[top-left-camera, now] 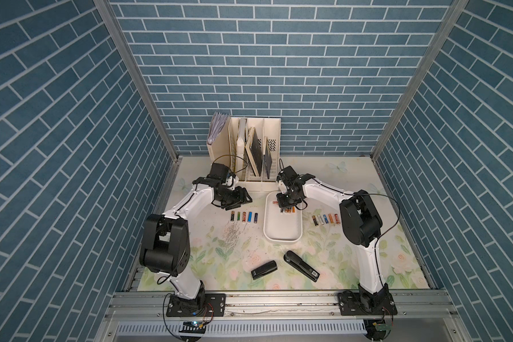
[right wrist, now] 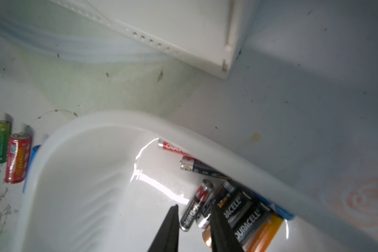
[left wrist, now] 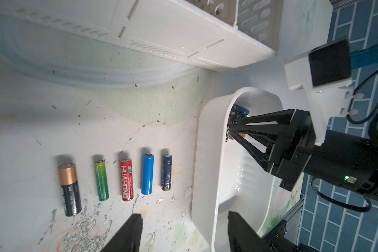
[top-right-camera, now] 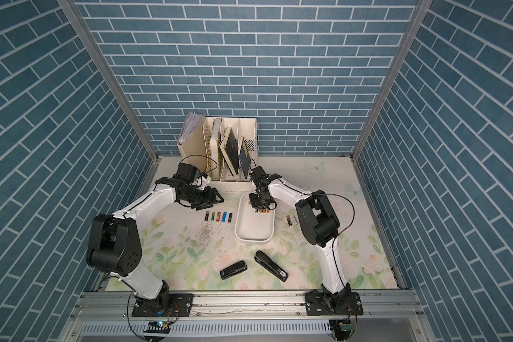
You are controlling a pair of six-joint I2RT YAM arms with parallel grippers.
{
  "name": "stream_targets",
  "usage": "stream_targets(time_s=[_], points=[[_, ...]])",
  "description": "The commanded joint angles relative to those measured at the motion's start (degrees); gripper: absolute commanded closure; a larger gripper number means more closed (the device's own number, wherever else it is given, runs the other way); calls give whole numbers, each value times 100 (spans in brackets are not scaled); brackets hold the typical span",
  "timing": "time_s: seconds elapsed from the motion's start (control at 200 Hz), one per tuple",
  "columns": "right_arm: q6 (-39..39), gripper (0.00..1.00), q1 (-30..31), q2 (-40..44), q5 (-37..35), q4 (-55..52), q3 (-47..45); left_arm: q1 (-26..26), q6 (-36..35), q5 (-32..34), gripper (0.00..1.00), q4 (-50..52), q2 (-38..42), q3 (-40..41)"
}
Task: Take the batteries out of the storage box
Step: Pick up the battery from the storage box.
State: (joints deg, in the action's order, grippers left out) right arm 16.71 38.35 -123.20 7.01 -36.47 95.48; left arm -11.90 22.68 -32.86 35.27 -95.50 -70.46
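Crowding is the risk: lower centre of its wrist view, the right claw point(right wrist: 194, 206), narrowly apart astride a black battery point(right wrist: 202, 194), grip unclear, may snag neighbouring batteries point(right wrist: 247, 220); left claw point(left wrist: 184, 215) gapes.

My storage box point(top-left-camera: 282, 234) is plain white. The batteries point(left wrist: 126, 179) ahead of my left gripper point(left wrist: 184, 215) read copper-and-black, green-yellow, red, light blue, navy. Those at my right gripper point(right wrist: 194, 206) are black-silver, black-copper, orange. Table mat point(top-left-camera: 219, 260): pale green-pink floral print. Staplers point(top-left-camera: 264, 269): black.
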Motion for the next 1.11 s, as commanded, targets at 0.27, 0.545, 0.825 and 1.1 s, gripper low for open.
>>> stream_targets(time_s=[0.27, 0.545, 0.825, 1.1], points=[[29, 74, 129, -214, 39, -110, 208, 35, -70, 43, 33, -11, 77, 161], [6, 75, 174, -214, -92, -150, 103, 30, -71, 61, 33, -20, 74, 196], [71, 75, 195, -153, -383, -170, -38, 30, -70, 69, 33, -20, 80, 187], [69, 75, 197, -119, -424, -171, -95, 30, -69, 78, 34, -12, 70, 177]])
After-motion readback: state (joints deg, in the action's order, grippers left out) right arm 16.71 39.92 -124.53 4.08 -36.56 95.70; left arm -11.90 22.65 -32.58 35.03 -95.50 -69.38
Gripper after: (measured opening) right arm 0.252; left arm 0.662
